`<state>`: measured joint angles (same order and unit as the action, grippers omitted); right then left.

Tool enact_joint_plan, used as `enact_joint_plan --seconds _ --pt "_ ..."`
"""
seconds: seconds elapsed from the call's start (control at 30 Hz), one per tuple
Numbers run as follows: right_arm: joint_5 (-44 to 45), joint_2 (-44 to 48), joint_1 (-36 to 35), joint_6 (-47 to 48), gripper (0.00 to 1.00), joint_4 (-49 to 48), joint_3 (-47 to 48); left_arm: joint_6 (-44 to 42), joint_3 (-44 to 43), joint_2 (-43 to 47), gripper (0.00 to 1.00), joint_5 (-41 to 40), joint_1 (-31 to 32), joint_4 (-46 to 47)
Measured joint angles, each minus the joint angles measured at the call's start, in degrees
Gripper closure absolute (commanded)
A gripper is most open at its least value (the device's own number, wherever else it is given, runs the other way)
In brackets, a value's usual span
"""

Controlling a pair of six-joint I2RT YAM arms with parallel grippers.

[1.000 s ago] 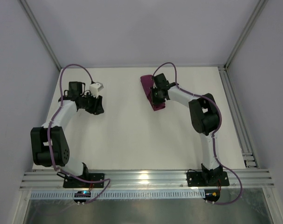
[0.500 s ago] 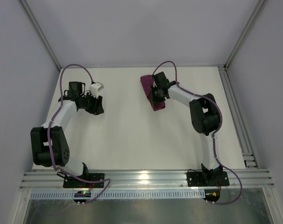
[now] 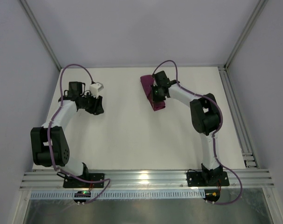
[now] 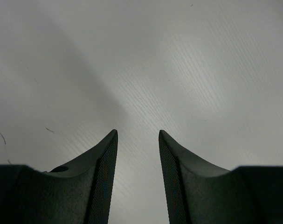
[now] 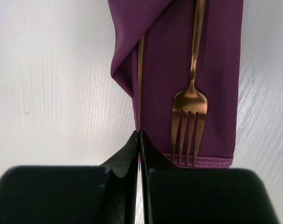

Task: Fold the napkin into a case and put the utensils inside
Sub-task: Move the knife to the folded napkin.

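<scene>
Our right tool (image 5: 140, 133) has its fingers pressed together, and the knife (image 5: 141, 70) runs edge-on straight into the seam between them, so we judge it pinched by its near end. The case (image 5: 216, 70) lies directly ahead of this tool and slightly to its right. The knife follows the case's left fold and passes under the diagonal flap (image 5: 132, 18). The fork (image 5: 190, 102) rests to the right of the tool's tips, handle under the flap, tines reaching the near hem.

The grip is on a thin, slippery edge, so the knife could twist flat or slip out as we push. A forward push may also ruck the loose left fold, drag the whole cloth and carry the fork out of line. If the blade rides beside the fold and not under it, it ends up outside the pouch.

The near hem sits just beside the tool's tips, leaving little margin. To the tool's left the tabletop (image 5: 52, 84) is bare and wide. In the overhead view some surface lies beyond the case before the back edge. The side rail (image 3: 237, 112) is well apart to the right.

Our left tool (image 4: 138, 131) is spread and empty, well apart to the left.
</scene>
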<state>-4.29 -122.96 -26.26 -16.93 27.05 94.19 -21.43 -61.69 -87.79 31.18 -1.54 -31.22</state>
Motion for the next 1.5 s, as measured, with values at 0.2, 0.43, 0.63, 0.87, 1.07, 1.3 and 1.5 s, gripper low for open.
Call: enact_joint_plan --seconds 0.2,0.43,0.63,0.87,1.07,1.3,1.5 --pt "-2.08 0.0 1.66 -0.9 0.96 -0.11 0.0 -0.02 0.0 0.0 0.58 0.0 0.0 0.0" --pt "-4.15 0.0 3.32 -1.92 0.96 -1.4 0.0 -0.04 0.0 0.0 0.58 0.02 0.0 0.0" --pt "-6.73 -1.2 4.04 -1.7 0.96 1.2 3.45 -0.07 0.0 0.0 0.58 0.0 0.0 -0.2" --pt "-8.7 -4.28 4.31 -1.18 0.96 2.08 6.71 -0.07 0.0 0.0 0.57 0.09 0.0 -0.37" --pt "-9.4 -6.12 4.87 -1.22 0.96 2.05 6.75 -0.11 0.0 0.0 0.58 0.09 0.0 -0.48" --pt "-9.68 -6.12 5.35 -1.2 0.96 2.1 6.75 -0.15 0.0 0.0 0.58 0.11 0.0 -0.81" --pt "-10.08 -6.12 5.66 -0.76 0.96 3.72 7.63 -0.24 0.0 0.0 0.58 0.11 0.0 -0.83"
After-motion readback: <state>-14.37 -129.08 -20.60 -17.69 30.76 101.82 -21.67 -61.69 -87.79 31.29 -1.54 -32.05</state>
